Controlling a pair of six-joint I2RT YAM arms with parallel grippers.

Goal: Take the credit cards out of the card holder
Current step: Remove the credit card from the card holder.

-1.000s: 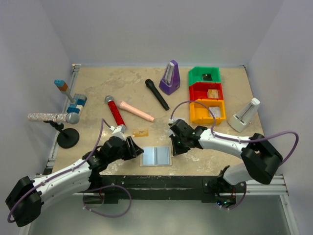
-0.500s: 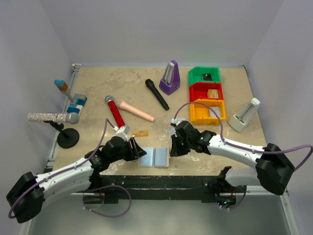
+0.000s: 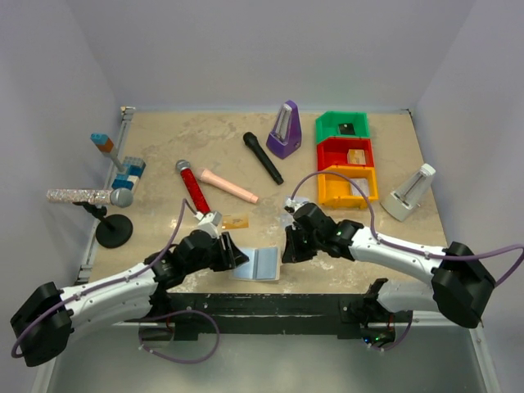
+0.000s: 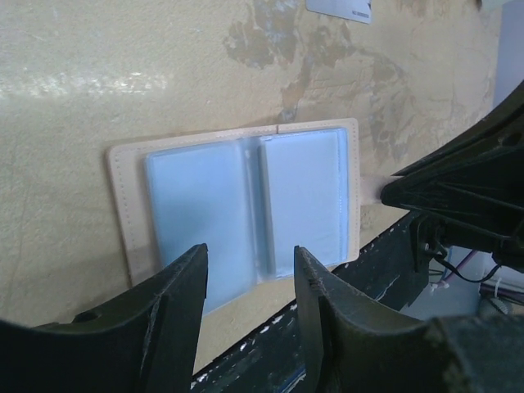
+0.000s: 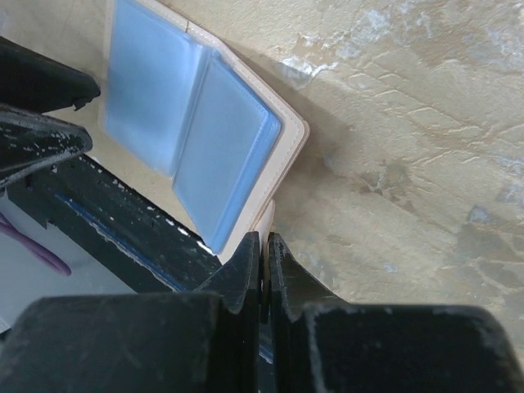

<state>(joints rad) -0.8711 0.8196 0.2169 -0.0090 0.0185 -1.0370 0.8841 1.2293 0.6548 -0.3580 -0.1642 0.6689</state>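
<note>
The card holder (image 3: 262, 264) lies open near the table's front edge, its light blue inside up and tan edging round it; it also shows in the left wrist view (image 4: 246, 201) and the right wrist view (image 5: 196, 139). My right gripper (image 3: 286, 250) (image 5: 264, 239) is shut on its snap tab (image 5: 268, 221) at the right edge. My left gripper (image 3: 236, 256) (image 4: 250, 254) is open and empty, just above the holder's left panel. An orange-tan card (image 3: 235, 221) lies on the table behind the holder. A pale card (image 4: 340, 6) lies beyond it in the left wrist view.
A red microphone (image 3: 192, 187), a pink tube (image 3: 228, 185), a black microphone (image 3: 262, 157) and a purple metronome (image 3: 284, 130) lie further back. Green, red and orange bins (image 3: 347, 160) stand at the right with a white stand (image 3: 408, 193). A microphone stand (image 3: 114, 229) is at the left.
My right gripper has moved up at the holder's right edge, shut on the snap tab. My left gripper has moved right over the holder's left side. The holder has turned slightly.
</note>
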